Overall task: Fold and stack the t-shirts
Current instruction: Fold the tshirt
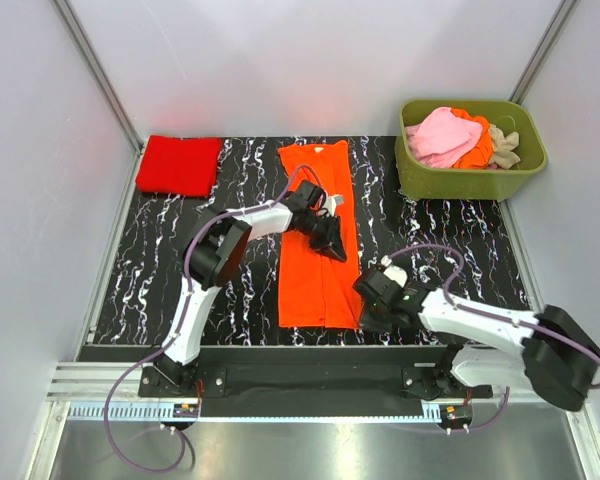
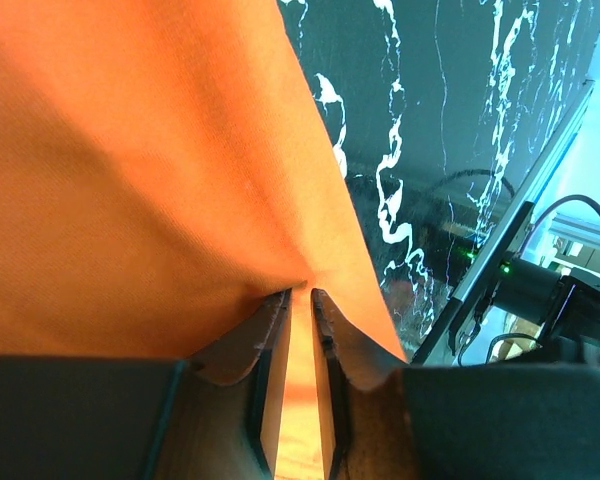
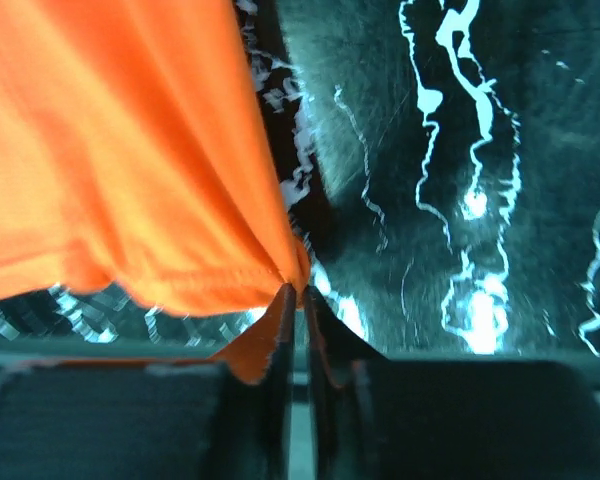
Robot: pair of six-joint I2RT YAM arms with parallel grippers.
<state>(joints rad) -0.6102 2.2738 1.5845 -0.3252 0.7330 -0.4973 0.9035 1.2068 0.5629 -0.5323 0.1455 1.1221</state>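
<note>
Top external, right gripper [image 1: 364,303] hides t-shirt [image 1: 315,265] corner

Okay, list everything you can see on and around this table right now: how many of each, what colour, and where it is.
bright orange cloth t-shirt: one, orange, laid out as a long strip down the middle of the table
folded red cloth t-shirt: one, red, far left corner of the table
olive-green plastic tub: one, olive green, far right corner
crumpled cloth shirts: at least three, pink, orange and beige, heaped in the tub
black marbled table top: one, black with white veins, under everything
left gripper: one, black, slightly open just inside the orange shirt's right edge, about mid-length
right gripper: one, black, shut on the shirt's near right corner
</note>
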